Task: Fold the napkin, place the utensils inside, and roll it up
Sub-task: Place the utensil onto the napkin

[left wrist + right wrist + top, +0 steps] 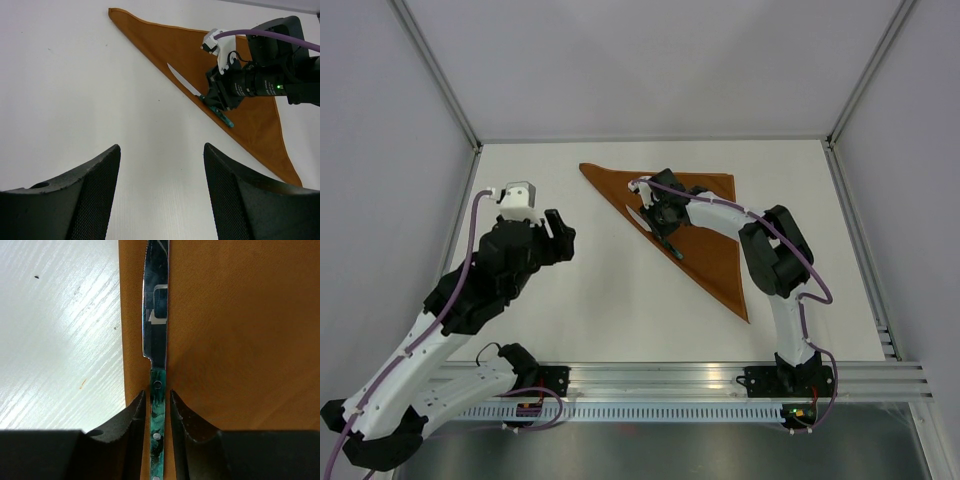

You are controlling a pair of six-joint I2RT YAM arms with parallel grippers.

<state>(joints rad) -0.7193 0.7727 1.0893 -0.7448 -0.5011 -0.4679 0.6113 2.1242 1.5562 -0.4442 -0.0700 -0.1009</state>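
The rust-orange napkin (715, 250) lies folded into a triangle on the white table, its long fold edge running from far left to near right. The utensils are one knife (156, 340) with a silver blade and teal handle, lying flat on the napkin (240, 340) along that fold edge. My right gripper (157, 392) straddles the handle, with a thin gap showing on each side, so it is open. In the left wrist view the knife (182, 82) pokes out from under the right gripper (214, 102). My left gripper (161, 147) hangs open over bare table, left of the napkin (165, 45).
White walls close the table (570, 320) at the back and on both sides. A metal rail (670, 378) carrying the arm bases runs along the near edge. The left arm (490, 280) stands over the table's left half.
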